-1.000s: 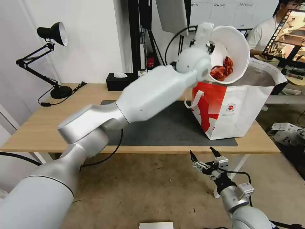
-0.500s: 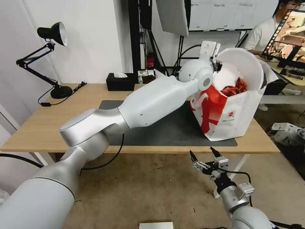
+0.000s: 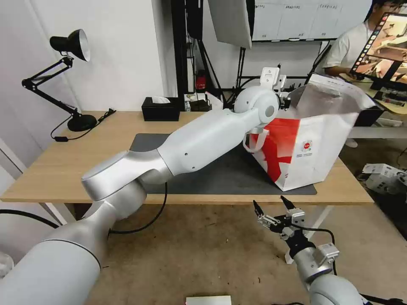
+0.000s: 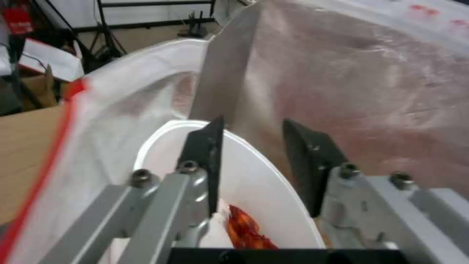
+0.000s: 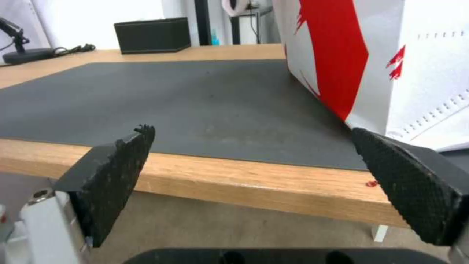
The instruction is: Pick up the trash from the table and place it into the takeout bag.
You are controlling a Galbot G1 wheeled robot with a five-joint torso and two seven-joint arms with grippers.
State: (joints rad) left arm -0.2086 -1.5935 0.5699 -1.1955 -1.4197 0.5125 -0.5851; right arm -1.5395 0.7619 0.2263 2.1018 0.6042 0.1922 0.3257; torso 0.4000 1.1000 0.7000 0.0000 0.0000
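From the head view, the left gripper (image 3: pixel 285 98) is sunk past the rim of the takeout bag (image 3: pixel 305 148), so its tips are hidden there. The left wrist view settles it: the left gripper's fingers (image 4: pixel 207 146) stand a little apart, straddling the rim of the white bowl (image 4: pixel 249 183), one inside and one outside. I cannot tell whether they press on it. The bowl sits inside the foil lining, red scraps (image 4: pixel 244 231) in it, partly cut off by the gripper body. The right gripper (image 3: pixel 274 210) is in front of the table (image 3: pixel 55 169) edge, spread wide, holding nothing. The bag stands tilted on the dark mat (image 3: pixel 212 173). A desk lamp (image 3: pixel 63 76) and black tissue box (image 3: pixel 160 109) sit at the back.
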